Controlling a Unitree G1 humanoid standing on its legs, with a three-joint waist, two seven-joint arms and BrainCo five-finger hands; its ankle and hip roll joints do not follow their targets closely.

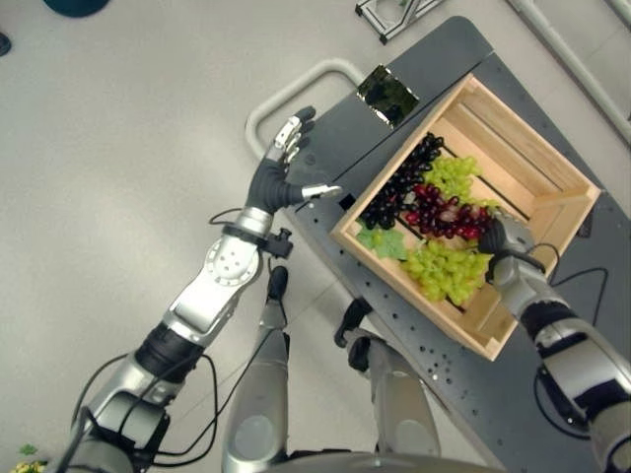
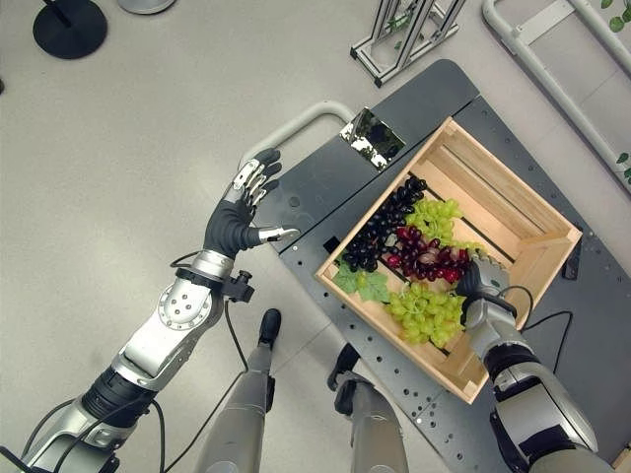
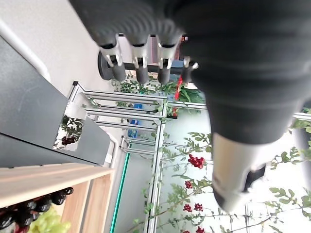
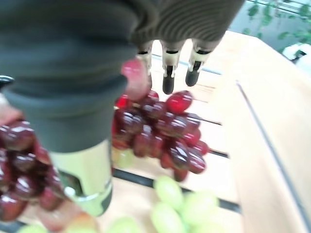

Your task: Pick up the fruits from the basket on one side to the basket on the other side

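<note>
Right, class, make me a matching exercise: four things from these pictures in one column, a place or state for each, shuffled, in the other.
1. black grapes
2. red grapes
3. left hand
4. wooden crate

A. open, off the table's edge, over the floor
B. under the right hand
C. on the dark table
D. along the crate's side nearest the left hand

Pairs: 1-D, 2-B, 3-A, 4-C

A dark grey table with rows of small holes stands on a pale floor. A shiny square plate lies on the table. A white tube handle curves off its edge. A round black stand base and a metal frame sit farther off.
</note>
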